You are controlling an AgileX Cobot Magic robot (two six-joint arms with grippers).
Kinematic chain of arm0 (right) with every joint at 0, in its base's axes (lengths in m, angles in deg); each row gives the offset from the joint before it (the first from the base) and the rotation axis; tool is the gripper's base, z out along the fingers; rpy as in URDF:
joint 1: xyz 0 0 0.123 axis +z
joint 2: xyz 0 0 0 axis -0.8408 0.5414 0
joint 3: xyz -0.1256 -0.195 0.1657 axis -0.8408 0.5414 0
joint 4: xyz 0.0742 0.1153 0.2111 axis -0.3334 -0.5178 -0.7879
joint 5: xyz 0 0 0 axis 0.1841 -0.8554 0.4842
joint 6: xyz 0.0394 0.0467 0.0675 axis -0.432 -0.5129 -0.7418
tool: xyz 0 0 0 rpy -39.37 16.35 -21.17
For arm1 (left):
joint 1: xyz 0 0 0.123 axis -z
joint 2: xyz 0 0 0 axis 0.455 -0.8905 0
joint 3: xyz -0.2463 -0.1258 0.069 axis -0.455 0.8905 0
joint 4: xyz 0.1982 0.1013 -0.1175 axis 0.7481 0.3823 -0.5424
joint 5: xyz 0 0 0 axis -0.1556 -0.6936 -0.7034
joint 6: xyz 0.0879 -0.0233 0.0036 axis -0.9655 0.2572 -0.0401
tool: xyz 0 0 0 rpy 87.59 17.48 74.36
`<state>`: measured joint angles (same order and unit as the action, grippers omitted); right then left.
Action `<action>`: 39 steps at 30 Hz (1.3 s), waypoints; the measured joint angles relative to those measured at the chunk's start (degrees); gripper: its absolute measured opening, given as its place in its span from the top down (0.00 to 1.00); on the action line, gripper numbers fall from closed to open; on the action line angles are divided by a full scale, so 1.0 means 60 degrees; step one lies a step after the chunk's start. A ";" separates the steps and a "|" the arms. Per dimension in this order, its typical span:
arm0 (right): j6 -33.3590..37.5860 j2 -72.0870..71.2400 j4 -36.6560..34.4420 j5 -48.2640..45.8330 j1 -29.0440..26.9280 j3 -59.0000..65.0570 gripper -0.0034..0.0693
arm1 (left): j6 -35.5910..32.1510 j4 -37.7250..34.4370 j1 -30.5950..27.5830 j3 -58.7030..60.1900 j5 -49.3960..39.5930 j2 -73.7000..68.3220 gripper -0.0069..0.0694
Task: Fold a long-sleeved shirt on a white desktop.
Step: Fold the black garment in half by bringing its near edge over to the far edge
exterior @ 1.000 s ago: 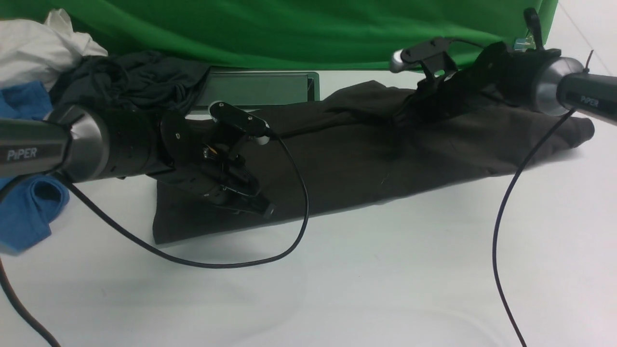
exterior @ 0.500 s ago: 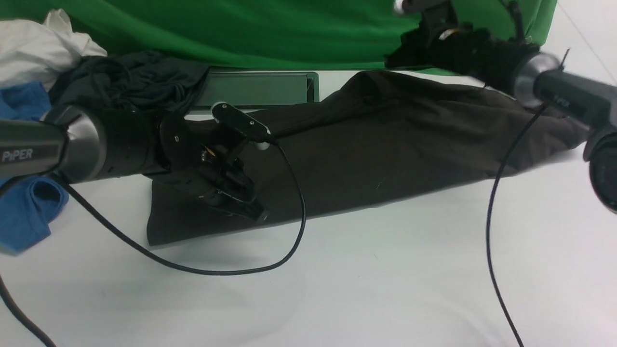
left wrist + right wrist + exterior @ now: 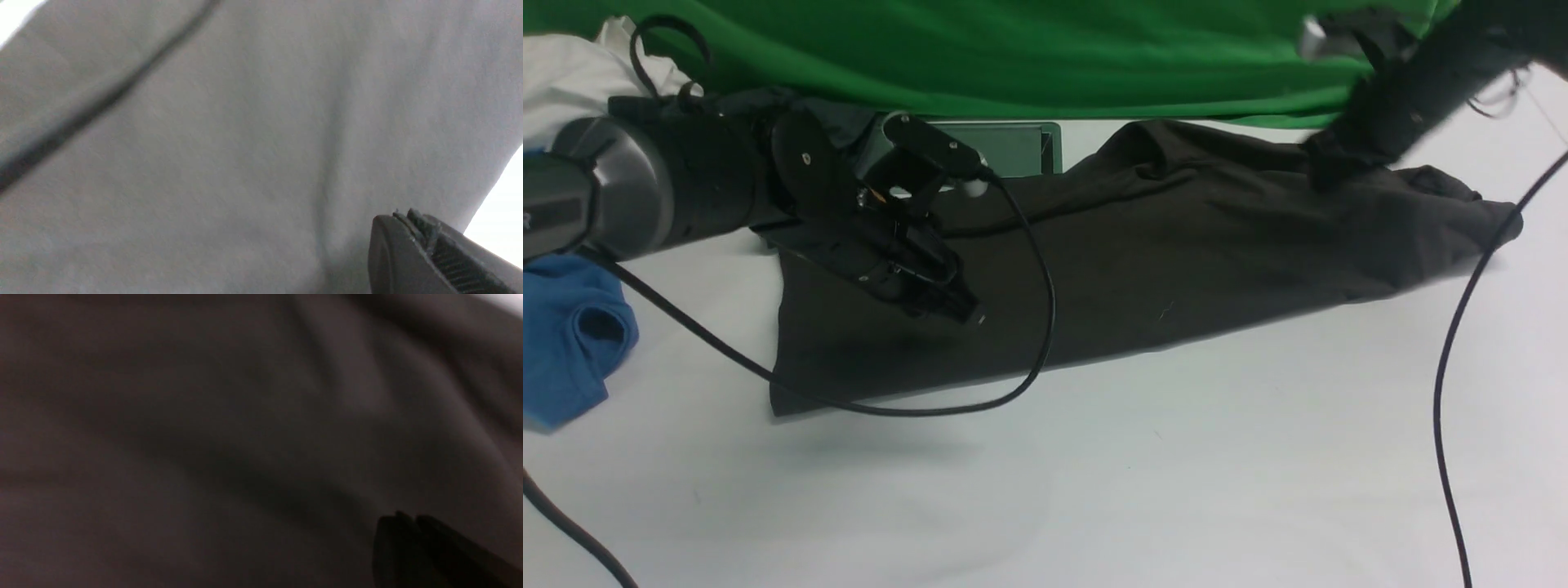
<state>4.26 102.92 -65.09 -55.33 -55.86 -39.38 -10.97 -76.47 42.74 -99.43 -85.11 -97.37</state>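
Long-sleeved shirt (image 3: 1176,245) lies spread across white desktop (image 3: 1094,490), directly beneath left gripper (image 3: 968,310), which hovers with jaws pressed together, and stretches rightward to meet blurred right gripper (image 3: 1327,159), jaws likewise together, though whether these pinch cloth cannot be told.

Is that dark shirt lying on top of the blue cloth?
No, the dark shirt lies on the white table, and the blue cloth sits apart from it with bare table between them.
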 joint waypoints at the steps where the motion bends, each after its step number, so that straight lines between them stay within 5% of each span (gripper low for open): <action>1: -0.0252 -0.0108 0.0267 -0.0046 -0.0131 0.0214 0.88 | 0.0004 0.0011 -0.0040 0.0000 -0.0053 0.0000 0.89; 21: -0.0944 -0.0680 0.0723 0.0827 -0.0722 0.3175 0.93 | 0.0037 -0.0073 -0.0625 0.0559 0.0127 0.0000 0.89; 31: -0.1563 -0.3044 0.0702 0.1483 -0.0722 0.7070 0.93 | -0.0076 -0.0150 -0.0625 0.0559 0.0062 0.0604 0.89; 39: -0.1980 -0.4422 0.1005 0.1782 0.0587 0.6517 0.92 | -0.0105 -0.0324 -0.0625 0.0559 0.0418 0.0711 0.89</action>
<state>-7.62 76.38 -59.06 -44.64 -52.34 -0.28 -11.60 -78.41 38.98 -96.07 -82.61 -93.11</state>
